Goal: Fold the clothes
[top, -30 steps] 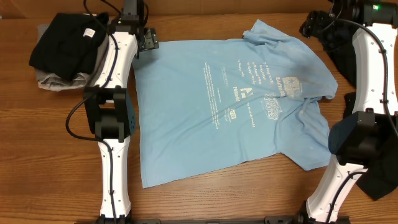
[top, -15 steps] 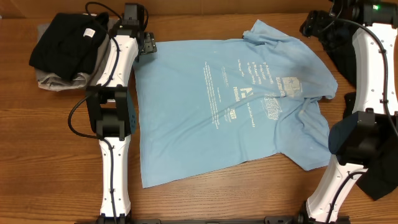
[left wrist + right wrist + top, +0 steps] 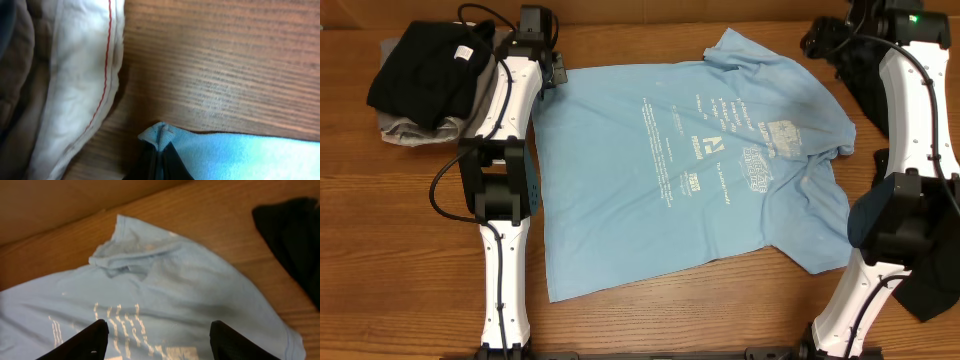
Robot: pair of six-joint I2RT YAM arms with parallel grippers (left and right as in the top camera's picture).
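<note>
The clothes' light blue T-shirt (image 3: pixel 690 170) lies spread flat mid-table, white print up. My left gripper (image 3: pixel 560 72) sits at its far left corner. In the left wrist view that gripper (image 3: pixel 160 148) is shut on the corner of the blue shirt (image 3: pixel 240 155), a small fold of cloth pinched between the jaws. My right gripper (image 3: pixel 823 42) hovers beyond the collar end. Seen from the right wrist, this gripper (image 3: pixel 160 340) is open above the shirt (image 3: pixel 175 290), nothing between its fingers.
A folded black garment on a grey one (image 3: pixel 425 75) sits at the far left; its pale edge with red stitching (image 3: pixel 75 85) lies next to the pinched corner. Black cloth (image 3: pixel 295 240) lies at the far right, and more (image 3: pixel 932 290) at the near right.
My left gripper has shut on the shirt's far left corner. The shirt's collar end and print have shifted slightly left. The right arm has moved a little.
</note>
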